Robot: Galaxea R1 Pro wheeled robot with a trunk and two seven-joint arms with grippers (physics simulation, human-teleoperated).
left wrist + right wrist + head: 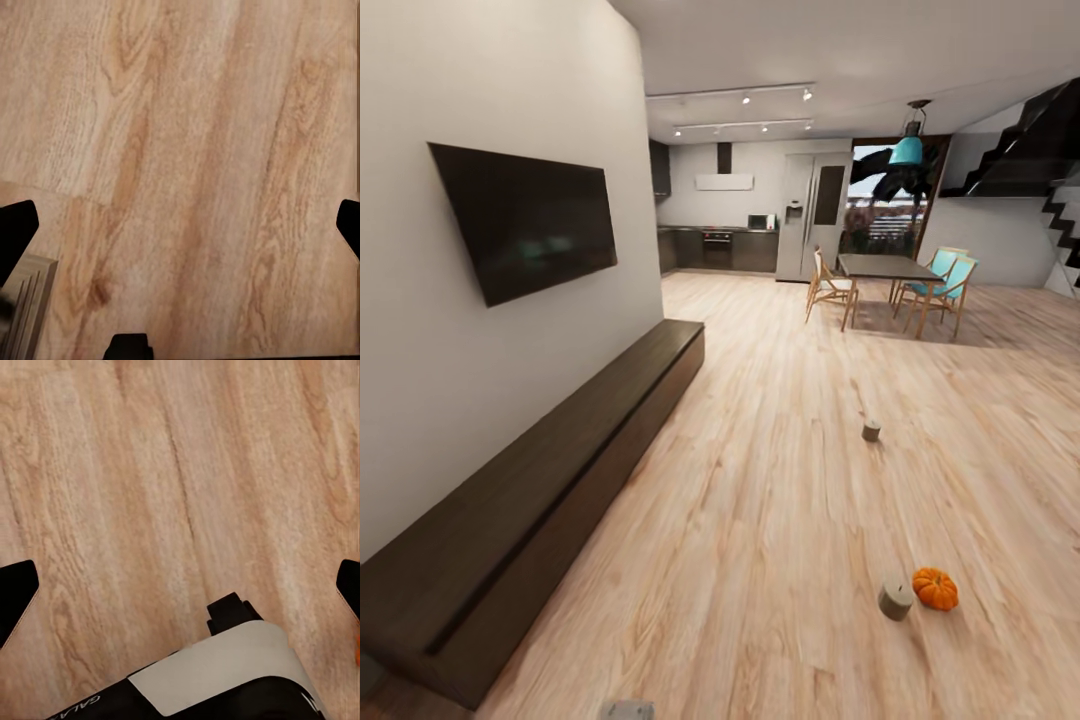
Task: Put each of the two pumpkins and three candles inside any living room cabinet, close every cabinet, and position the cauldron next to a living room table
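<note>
living room and open kitchen seen from the robot's head camera: a long low dark-brown cabinet (540, 500) runs along the white wall from about 8 o'clock toward the centre, all its fronts closed, with a dark television (525, 215) mounted on the wall above it. on the pale wood floor (760, 480), at about 5 o'clock, one orange pumpkin (935, 588) sits just beside a beige candle (895, 599), the candle on the side nearer the cabinet; whether the two touch cannot be told. a second candle (871, 431) stands alone farther out, toward 3 o'clock from centre, well apart from that pair. at about 1 o'clock a dark dining table (887, 267) stands with wooden chairs (830, 290), some with teal seats, under a teal pendant lamp (907, 150); behind them are a grey refrigerator (812, 215) and dark kitchen units. a black staircase (1050, 170) climbs at 2 o'clock.

left wrist camera: the left gripper (180, 229) hangs over bare wood floor, its two dark fingertips (15, 229) far apart at opposite edges of the frame; the jaws are wide apart and hold nothing.

right wrist camera: the right gripper (180, 585) also hangs over floor planks, its dark fingertips (16, 589) spread to the frame's edges, jaws wide apart and holding nothing. part of the robot's black-and-white body (225, 667) shows at 6 o'clock, and a sliver of orange at the frame's edge near 4 o'clock.
</note>
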